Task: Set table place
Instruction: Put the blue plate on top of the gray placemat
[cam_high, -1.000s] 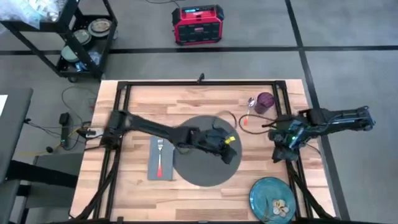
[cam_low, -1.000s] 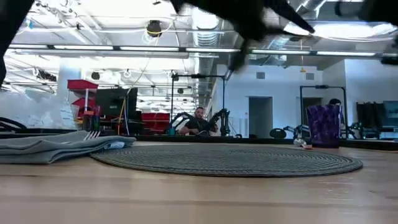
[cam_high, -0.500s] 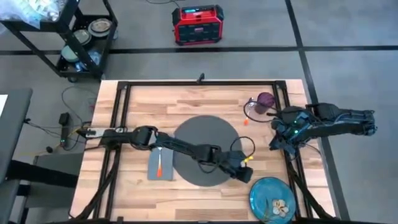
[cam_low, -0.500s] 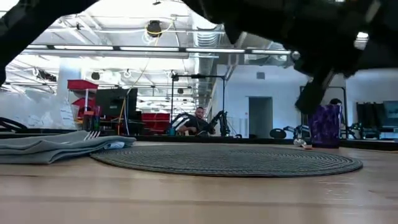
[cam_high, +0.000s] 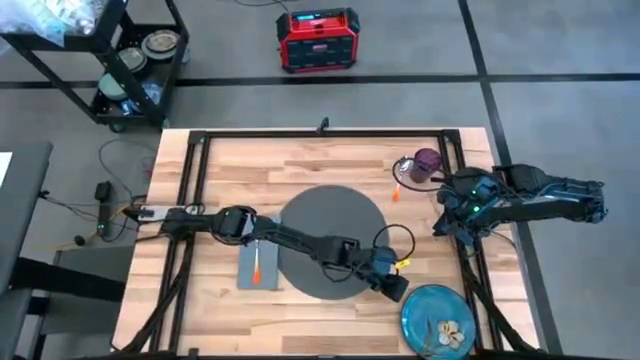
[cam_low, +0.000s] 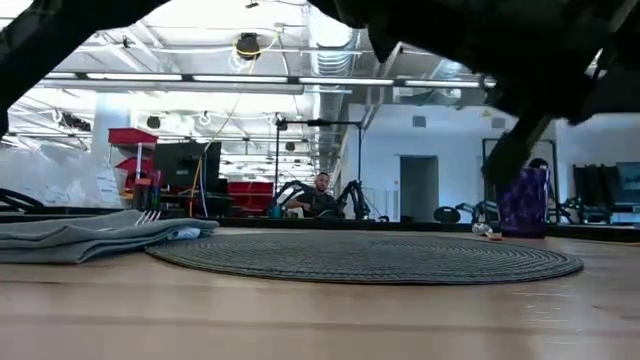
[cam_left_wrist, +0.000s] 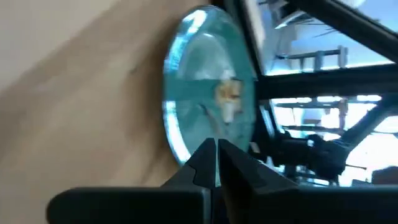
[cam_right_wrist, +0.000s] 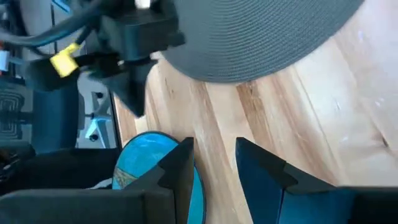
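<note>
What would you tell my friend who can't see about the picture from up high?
The left gripper reaches across the round grey mat toward the blue-green plate at the table's corner. The right gripper waits near the purple cup.

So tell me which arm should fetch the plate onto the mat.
Probably left: the left gripper hangs just beside the plate, fingers shut. The right gripper waits farther up, by the table's edge.

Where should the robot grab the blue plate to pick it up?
By its raised rim. The plate lies flat on the table, so only the edge offers a hold. The left hand is nearest, fingers together, so it would likely open and come in from the mat side.
</note>
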